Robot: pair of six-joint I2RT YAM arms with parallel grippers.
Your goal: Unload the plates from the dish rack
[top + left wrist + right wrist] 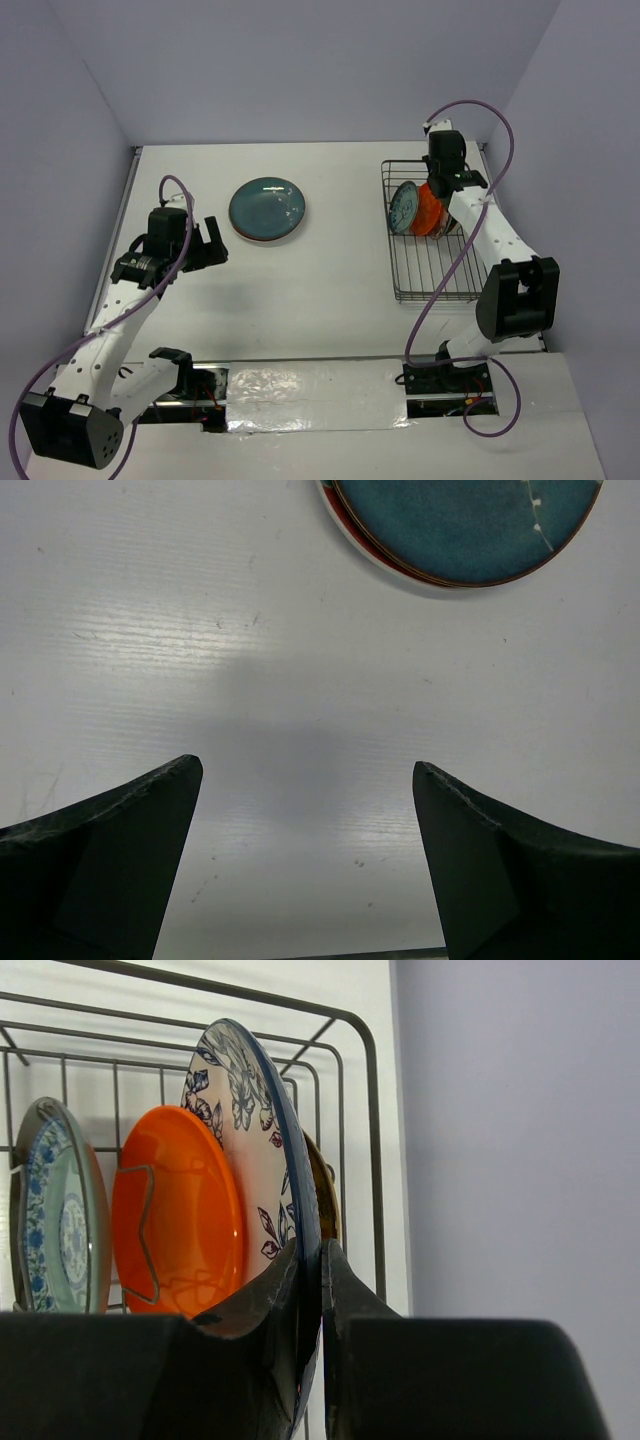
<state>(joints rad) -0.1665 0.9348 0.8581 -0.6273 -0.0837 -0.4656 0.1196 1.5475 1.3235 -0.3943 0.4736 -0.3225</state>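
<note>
Pinches the rim of the white floral-rimmed plate (250,1140) with the right tool (320,1260), one finger pressed against each face. Holds that plate upright on edge inside the dish rack (430,275), in its far half. Shows an orange plate (180,1210) just beside it in the rack, then a blue-patterned plate (55,1220), both standing on edge among the wires. Hints at a brown-edged rim (320,1185) just behind the white floral-rimmed plate; cannot tell more. Well left of the dish rack, shows a teal plate (267,209) lying flat on the white tabletop (330,300), stacked on a red-edged plate (365,555). Farther left of the dish rack, hangs the left tool (212,243) over bare tabletop near that stack, fingers spread wide, nothing between them.
</note>
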